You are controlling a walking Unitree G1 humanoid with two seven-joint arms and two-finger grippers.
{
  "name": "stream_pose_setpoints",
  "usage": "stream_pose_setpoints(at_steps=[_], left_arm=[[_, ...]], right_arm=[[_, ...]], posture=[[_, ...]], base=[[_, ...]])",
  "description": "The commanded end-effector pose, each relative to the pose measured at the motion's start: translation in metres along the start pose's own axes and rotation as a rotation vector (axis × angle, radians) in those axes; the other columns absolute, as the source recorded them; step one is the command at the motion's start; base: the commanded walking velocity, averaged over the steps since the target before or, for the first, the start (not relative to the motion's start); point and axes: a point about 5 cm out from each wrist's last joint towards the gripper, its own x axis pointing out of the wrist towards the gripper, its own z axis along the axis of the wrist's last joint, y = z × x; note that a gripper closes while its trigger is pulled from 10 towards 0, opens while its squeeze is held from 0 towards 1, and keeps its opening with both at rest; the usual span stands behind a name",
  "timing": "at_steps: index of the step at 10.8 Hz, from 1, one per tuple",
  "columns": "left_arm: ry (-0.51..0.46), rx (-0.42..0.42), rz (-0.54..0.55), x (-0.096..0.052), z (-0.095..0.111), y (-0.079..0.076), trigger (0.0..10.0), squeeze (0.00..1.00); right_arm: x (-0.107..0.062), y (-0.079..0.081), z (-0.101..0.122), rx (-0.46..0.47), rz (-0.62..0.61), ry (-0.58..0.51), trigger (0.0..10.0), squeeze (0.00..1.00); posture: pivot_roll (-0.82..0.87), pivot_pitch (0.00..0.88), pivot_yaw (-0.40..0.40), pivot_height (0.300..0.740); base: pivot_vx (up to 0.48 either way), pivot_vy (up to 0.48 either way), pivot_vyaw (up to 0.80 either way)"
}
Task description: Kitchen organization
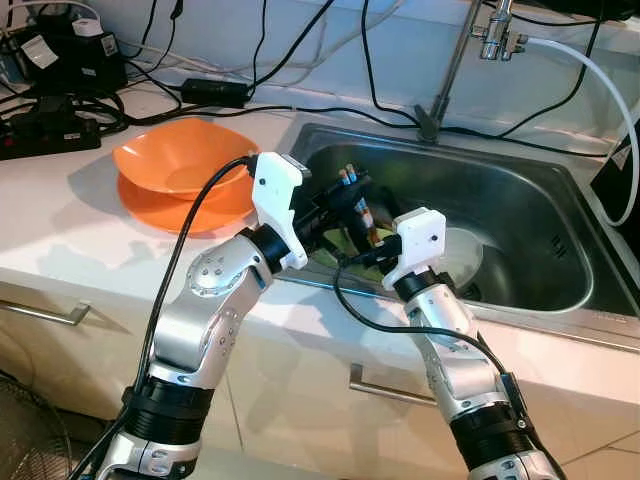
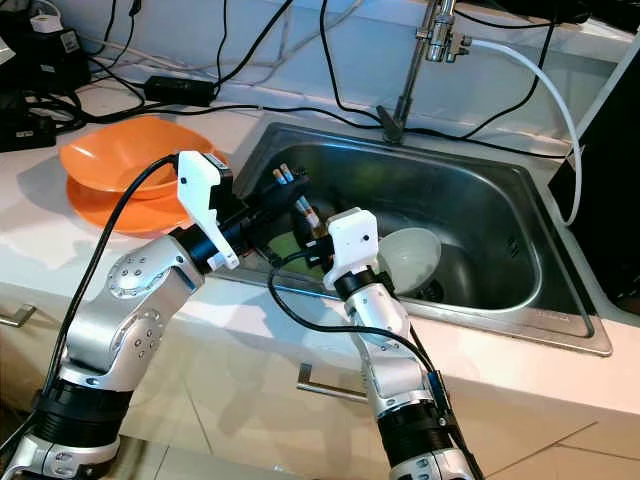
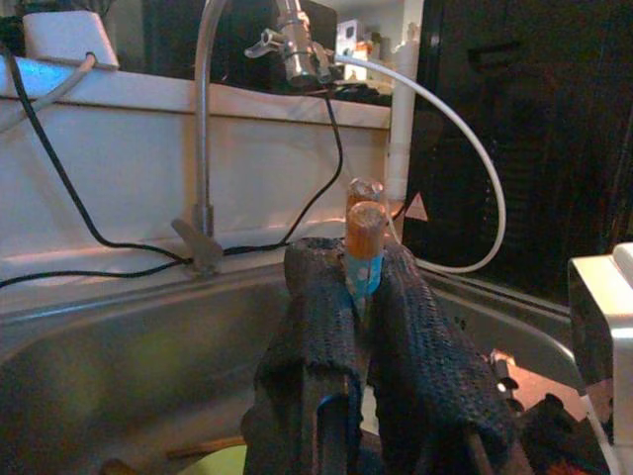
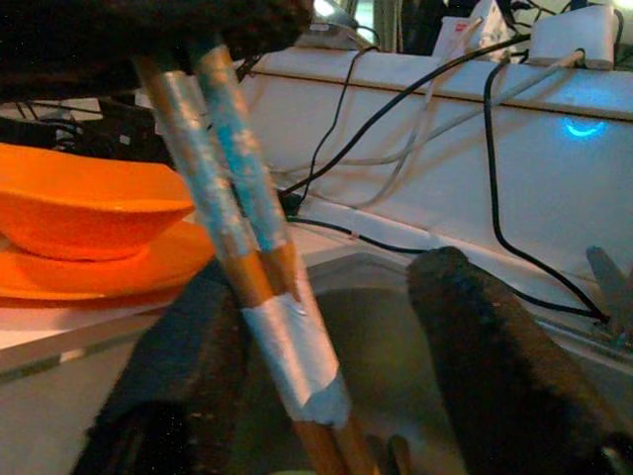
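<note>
No text, label, brand or number can be read here; the white tags on the black boxes [image 1: 60,55] are too blurred.

Bowl [image 1: 185,160] (on plate [image 1: 170,210]) left of sink [image 1: 560,200]

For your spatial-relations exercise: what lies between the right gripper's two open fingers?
In the right wrist view, the taped chopsticks slant down between the right gripper's fingers, held higher up by the left gripper.
</note>
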Motion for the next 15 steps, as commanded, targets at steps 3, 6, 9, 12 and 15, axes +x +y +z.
stream_pose_setpoints(at_steps=[3,6,9,12,15], left_arm=[[0.017,0.004,-0.015,0.0000,-0.0024,-0.0031,10.0,0.00],[-0.004,-0.002,-0.020,-0.0004,0.0006,-0.0033,10.0,0.13],[-0.008,-0.007,-0.024,-0.0005,0.0009,-0.0035,10.0,1.00],[-0.015,0.001,-0.009,-0.0006,0.0026,-0.0015,10.0,1.00],[-0.023,0.023,0.030,-0.0018,0.0048,0.0037,10.0,0.00]], right_arm=[[0.0045,-0.0033,0.0092,0.000,-0.008,-0.032,0.0,0.00],[0.0047,-0.0026,0.0083,0.001,-0.002,-0.028,0.0,0.00],[0.0042,-0.0030,0.0074,-0.002,-0.004,-0.023,0.0,0.00],[0.0051,-0.0044,0.0072,-0.006,-0.005,-0.021,0.0,0.00],[0.0043,-0.0059,0.0057,-0.009,-0.008,-0.015,0.0,0.00]], posture=[[0.24,0.028,-0.061,0.740],[0.24,0.024,-0.061,0.740],[0.24,0.021,-0.063,0.740],[0.24,0.023,-0.065,0.740],[0.24,0.025,-0.066,0.740]], base=[[0.000,0.000,0.00],[0.000,0.000,0.00],[0.000,0.000,0.00],[0.000,0.000,0.00],[0.000,0.000,0.00]])
